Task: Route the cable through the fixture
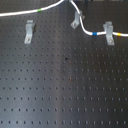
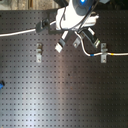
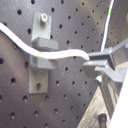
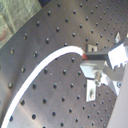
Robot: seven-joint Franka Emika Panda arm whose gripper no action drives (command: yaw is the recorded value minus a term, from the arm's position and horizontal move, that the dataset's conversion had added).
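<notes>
1. The counter, a black perforated board, carries three clip fixtures.
2. The cable runs along its far edge, sits in the right clip and lies over the middle clip, not yet seated; the left clip is empty.
3. The fingers pinch the cable; a slack pull could slide it off the middle clip.

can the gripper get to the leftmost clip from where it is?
Probably yes. The leftmost clip stands alone on the bare board, nothing around it. But the gripper looks shut on the cable.
</notes>
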